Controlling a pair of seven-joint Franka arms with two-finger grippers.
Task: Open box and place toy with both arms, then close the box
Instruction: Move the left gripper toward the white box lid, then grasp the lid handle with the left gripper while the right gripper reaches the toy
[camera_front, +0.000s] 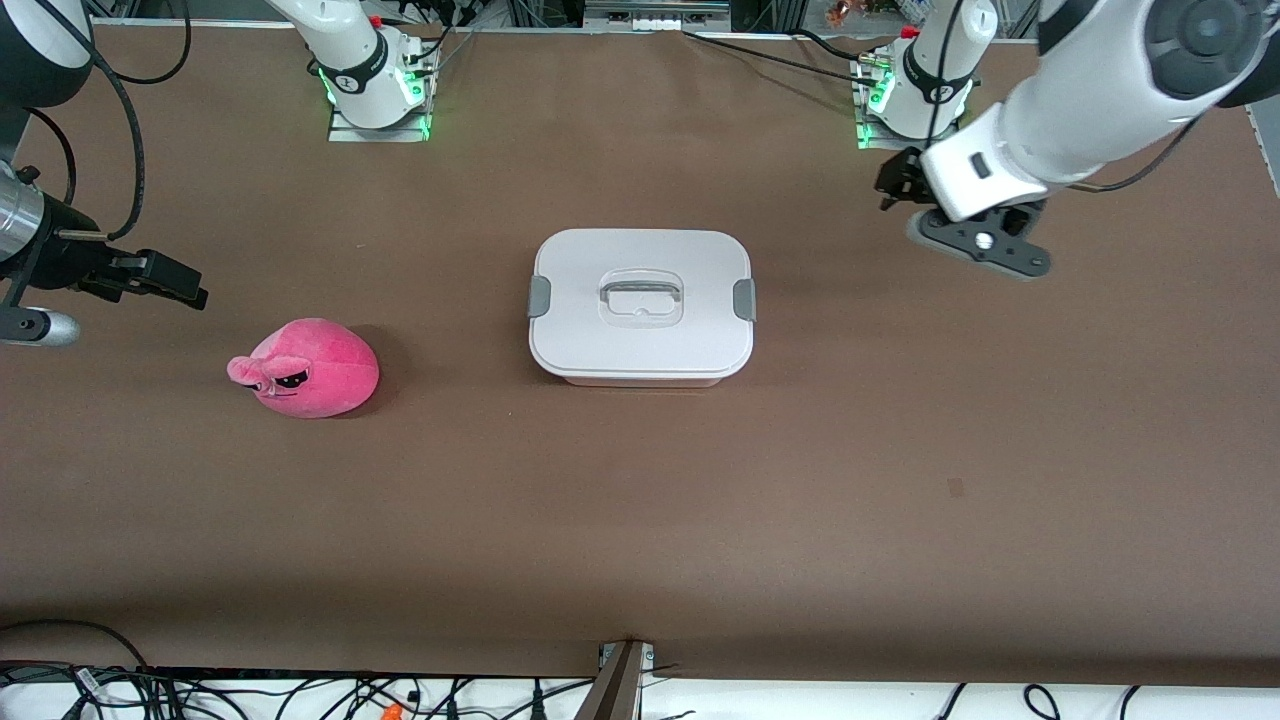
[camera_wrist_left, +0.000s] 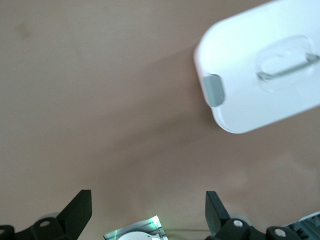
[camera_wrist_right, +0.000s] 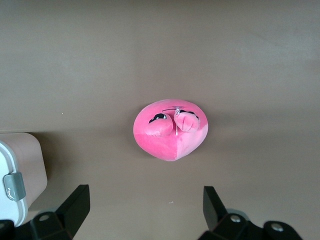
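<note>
The box (camera_front: 640, 305) stands mid-table with its white lid on and both grey clips (camera_front: 539, 296) down at the sides. The pink plush toy (camera_front: 310, 368) lies on the table toward the right arm's end, apart from the box. My left gripper (camera_front: 893, 185) hangs open and empty over bare table toward the left arm's end. In the left wrist view (camera_wrist_left: 148, 207) the box (camera_wrist_left: 265, 65) shows ahead of it. My right gripper (camera_front: 170, 282) is open and empty over bare table near the toy. In the right wrist view (camera_wrist_right: 145, 207) the toy (camera_wrist_right: 171, 130) and a box corner (camera_wrist_right: 20, 165) show.
The brown table (camera_front: 640, 520) stretches wide around both things. The arm bases (camera_front: 375, 90) stand along the edge farthest from the front camera. Cables (camera_front: 300, 695) lie off the edge nearest to that camera.
</note>
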